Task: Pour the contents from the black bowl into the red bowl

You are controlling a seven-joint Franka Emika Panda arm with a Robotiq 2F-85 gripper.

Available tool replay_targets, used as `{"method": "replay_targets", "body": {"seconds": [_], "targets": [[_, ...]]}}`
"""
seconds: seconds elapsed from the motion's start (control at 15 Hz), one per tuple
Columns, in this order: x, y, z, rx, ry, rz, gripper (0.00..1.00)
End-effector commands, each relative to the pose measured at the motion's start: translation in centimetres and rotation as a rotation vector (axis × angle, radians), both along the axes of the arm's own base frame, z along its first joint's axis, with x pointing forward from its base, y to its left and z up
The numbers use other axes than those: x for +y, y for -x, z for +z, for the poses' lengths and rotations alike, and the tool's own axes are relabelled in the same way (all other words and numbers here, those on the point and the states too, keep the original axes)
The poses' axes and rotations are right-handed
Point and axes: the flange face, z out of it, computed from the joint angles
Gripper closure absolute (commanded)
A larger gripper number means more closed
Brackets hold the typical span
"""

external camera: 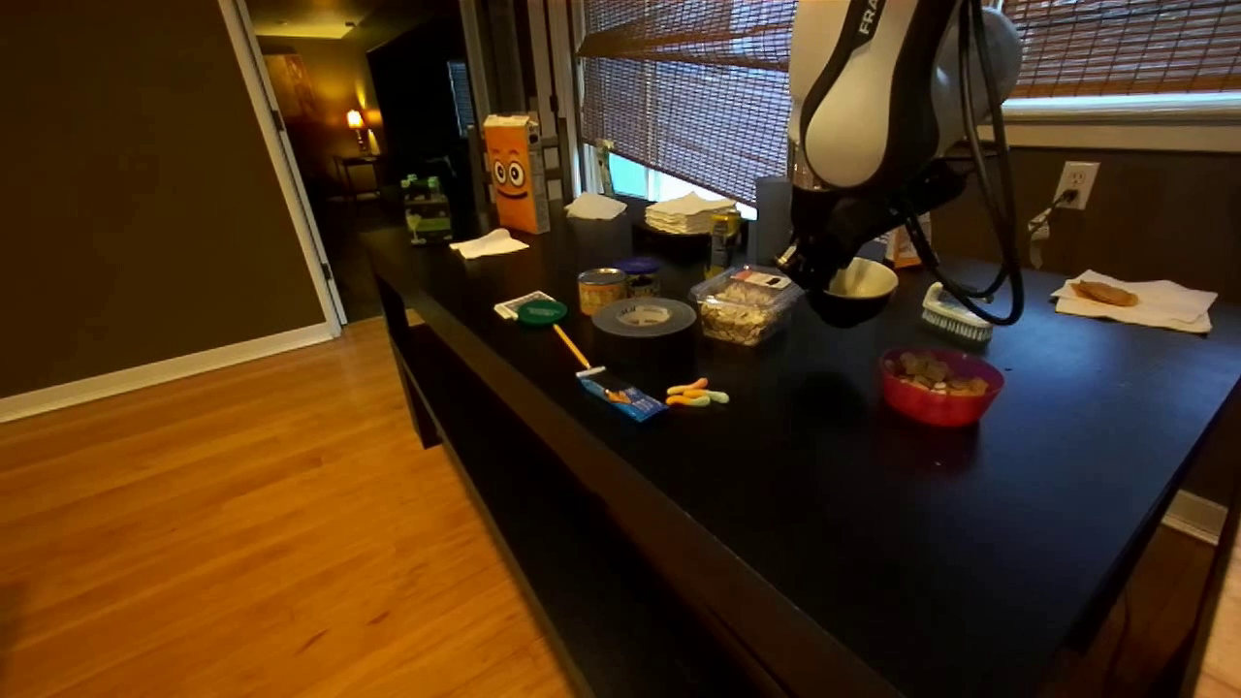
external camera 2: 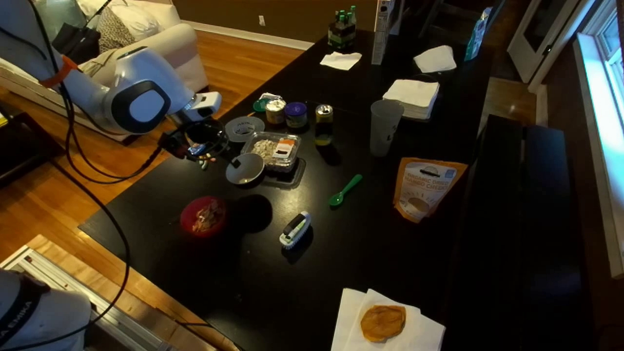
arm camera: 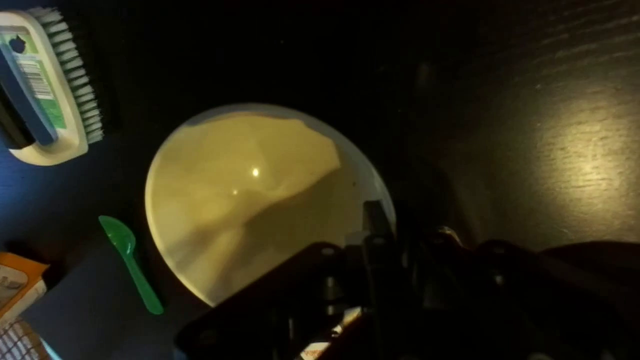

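Note:
The black bowl [external camera: 845, 308] is glossy black outside and pale cream inside. It is held above the table, and its shadow falls on the tabletop. Its inside shows bare in an exterior view [external camera 2: 245, 169] and in the wrist view [arm camera: 240, 155]. My gripper [arm camera: 395, 220] is shut on the bowl's rim, one finger inside the wall; the outer finger is dark and hard to see. The gripper also shows in an exterior view [external camera 2: 234, 160]. The red bowl [external camera: 938, 410] stands upright on the table, apart from the black bowl. The contents [external camera: 936, 373], yellowish-brown bits, lie in the red bowl.
A white brush [external camera 2: 296, 230] and a green spoon [external camera 2: 346, 190] lie near the bowls. A clear plastic box [external camera: 745, 305], a roll of grey tape and gummy worms [external camera: 696, 394] are beside the arm. An orange pouch [external camera 2: 426, 187] and a napkin [external camera 2: 351, 312] lie farther off.

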Motion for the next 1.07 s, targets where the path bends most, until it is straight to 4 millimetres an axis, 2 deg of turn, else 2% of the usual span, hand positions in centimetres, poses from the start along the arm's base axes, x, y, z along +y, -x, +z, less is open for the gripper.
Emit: {"method": "replay_targets", "body": {"seconds": [0.0, 0.33, 0.6, 0.8, 1.0], "targets": [[0.3, -0.3, 0.3, 0.066, -0.045, 0.056, 0.98], [0.9, -0.4, 0.3, 0.1, -0.162, 0.096, 0.98], [1.2, -0.6, -0.6, 0.1, -0.261, 0.09, 0.98], [0.6, -1.0, -2.0, 0.1, -0.271, 0.076, 0.98], [0.2, -1.3, -2.5, 0.099, -0.254, 0.076, 0.98]]}}
